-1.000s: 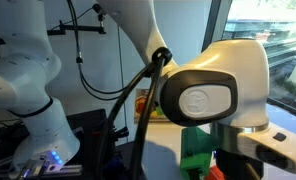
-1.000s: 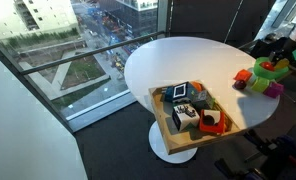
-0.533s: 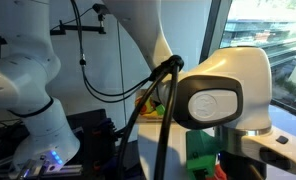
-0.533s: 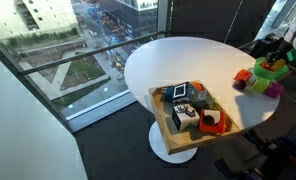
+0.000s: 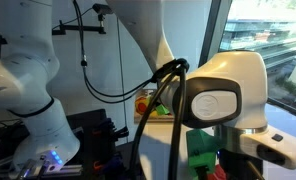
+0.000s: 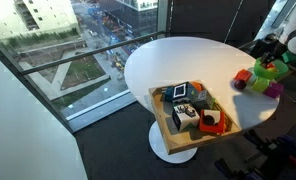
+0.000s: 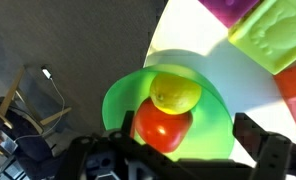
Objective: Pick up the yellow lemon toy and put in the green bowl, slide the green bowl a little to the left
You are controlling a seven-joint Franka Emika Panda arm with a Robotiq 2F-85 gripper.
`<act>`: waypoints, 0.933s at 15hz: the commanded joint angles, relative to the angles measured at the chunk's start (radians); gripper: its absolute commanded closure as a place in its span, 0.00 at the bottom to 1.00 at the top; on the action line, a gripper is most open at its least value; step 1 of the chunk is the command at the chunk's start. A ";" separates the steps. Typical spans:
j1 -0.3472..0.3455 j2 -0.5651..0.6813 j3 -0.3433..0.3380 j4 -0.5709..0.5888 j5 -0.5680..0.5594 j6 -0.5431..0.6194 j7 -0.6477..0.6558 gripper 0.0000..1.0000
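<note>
White round bench (image 6: 178, 60) carrying toys. green bowl (image 7: 118, 100) sitting near bench edge, filling wrist view directly below tool (image 7: 180, 156). Tool jaws standing wide, gripping nothing. yellow lemon toy (image 7: 176, 93) lying inside bowl, touching red fruit toy (image 7: 163, 130), centred between tool fingers, apart from both.

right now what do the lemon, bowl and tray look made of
Lemon: probably plastic, smooth and glossy, with a pale sheen on top.
Bowl: probably plastic, even bright green, smooth, glowing where light hits.
Tray: looks like wood, pale tan and matte; too small to see grain.
</note>
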 commanded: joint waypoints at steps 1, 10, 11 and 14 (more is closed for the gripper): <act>0.024 0.006 -0.018 0.019 -0.013 -0.025 0.022 0.00; -0.027 -0.001 0.063 -0.001 0.128 -0.012 -0.094 0.00; -0.029 0.002 0.070 0.000 0.144 -0.011 -0.106 0.00; -0.033 0.010 0.080 0.001 0.170 -0.006 -0.129 0.00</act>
